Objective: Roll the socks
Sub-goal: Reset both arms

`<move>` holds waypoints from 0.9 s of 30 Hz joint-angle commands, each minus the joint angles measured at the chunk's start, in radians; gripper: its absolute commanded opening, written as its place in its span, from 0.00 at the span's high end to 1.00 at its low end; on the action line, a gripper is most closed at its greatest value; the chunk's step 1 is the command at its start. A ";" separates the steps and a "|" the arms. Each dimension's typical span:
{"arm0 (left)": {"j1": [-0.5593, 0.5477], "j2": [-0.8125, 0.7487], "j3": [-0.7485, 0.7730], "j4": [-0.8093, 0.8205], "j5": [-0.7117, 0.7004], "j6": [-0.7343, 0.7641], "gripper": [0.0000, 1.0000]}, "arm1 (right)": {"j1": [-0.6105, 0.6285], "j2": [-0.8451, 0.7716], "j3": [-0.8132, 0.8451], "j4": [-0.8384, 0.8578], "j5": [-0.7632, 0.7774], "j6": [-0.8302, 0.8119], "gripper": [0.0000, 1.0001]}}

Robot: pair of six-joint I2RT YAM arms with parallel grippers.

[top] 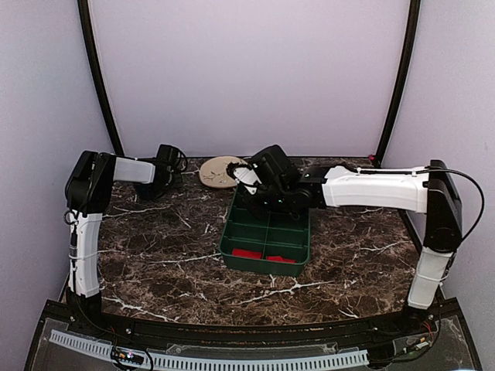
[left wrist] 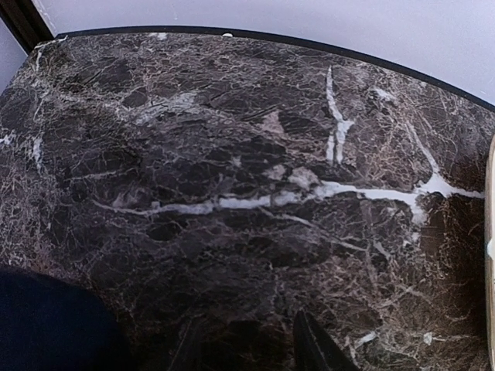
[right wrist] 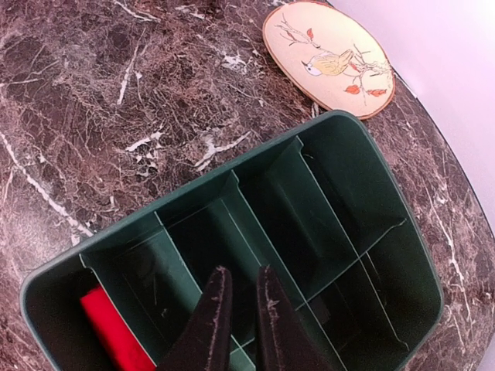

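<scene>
Two red socks lie in the near compartments of a green divided tray [top: 263,267]: one on the left [top: 247,253], one on the right [top: 280,259]. The right wrist view shows one red sock [right wrist: 112,336] in a corner compartment of the tray [right wrist: 193,190]; the other is out of that view. My right gripper [top: 261,201] hovers over the tray's far compartments; in its wrist view [right wrist: 244,272] the jaws stand almost together and hold nothing. My left gripper [top: 158,188] is at the back left over bare marble, with its fingers apart and empty in its wrist view [left wrist: 247,346].
A round beige plate with a bird drawing [top: 220,171] lies behind the tray, also in the right wrist view [right wrist: 329,58]; its edge shows in the left wrist view [left wrist: 490,232]. The dark marble table [top: 155,255] ends at a black frame by the back wall.
</scene>
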 commanded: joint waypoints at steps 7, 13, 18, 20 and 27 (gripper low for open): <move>0.052 -0.004 -0.001 -0.033 0.023 -0.022 0.57 | -0.015 0.217 0.269 -0.036 -0.038 0.035 0.86; 0.092 -0.001 0.000 -0.050 0.052 -0.036 0.56 | -0.057 0.254 0.331 -0.052 -0.040 0.043 0.86; 0.108 -0.001 0.002 -0.073 0.072 -0.039 0.56 | -0.097 0.248 0.333 -0.043 -0.029 0.052 0.83; 0.108 -0.001 0.005 -0.081 0.081 -0.041 0.56 | -0.117 0.238 0.327 -0.037 -0.017 0.054 0.81; 0.108 -0.029 0.005 -0.097 0.136 -0.031 0.53 | -0.235 0.119 0.196 0.061 0.042 0.089 0.77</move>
